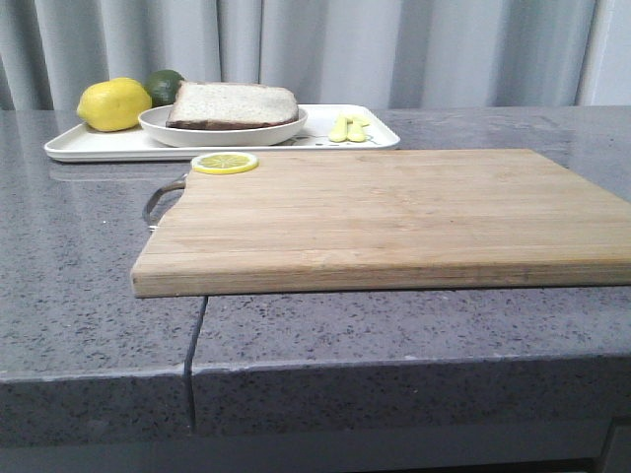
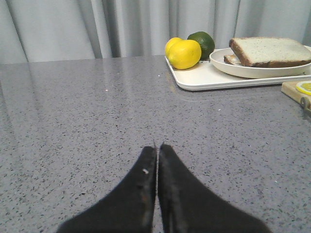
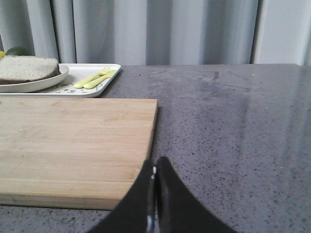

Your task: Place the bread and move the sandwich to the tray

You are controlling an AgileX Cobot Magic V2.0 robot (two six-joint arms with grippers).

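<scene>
Sandwich [image 1: 233, 104]: on a round white plate [image 1: 223, 133], set on the tray [image 1: 99, 146] at the far left corner of the surface [image 1: 89, 296]. Top bread slice [image 2: 270, 50] in place; filling not visible from any view. Judged: bread placed and sandwich on the tray, so the task reads as complete or nearly so.

Left end effector [image 2: 157, 148]: fingers pressed together, holding nothing, low over bare surface, well apart from the tray.

Right end effector [image 3: 155, 162]: fingers together, empty, at the near right edge of the cutting board [image 1: 394, 217].

Step in hand, judged: parking both arms clear. Done well, each stays low and away from the tray so the plate is not nudged; any final check should confirm that the plate sits fully inside the tray rim.

Other items:
- Cutting board: centre of the surface, bare but for a lemon slice [image 1: 225, 163] at its far left corner, by the metal handle [image 1: 163, 202].
- Lemon [image 1: 113, 103] and lime [image 1: 165, 86]: left end of the tray, just beside the plate.
- Yellow fork and spoon [image 1: 349, 128]: right end of the tray.

Obstructions: none between arms and tray; the fruit crowds the plate on its left side.
</scene>
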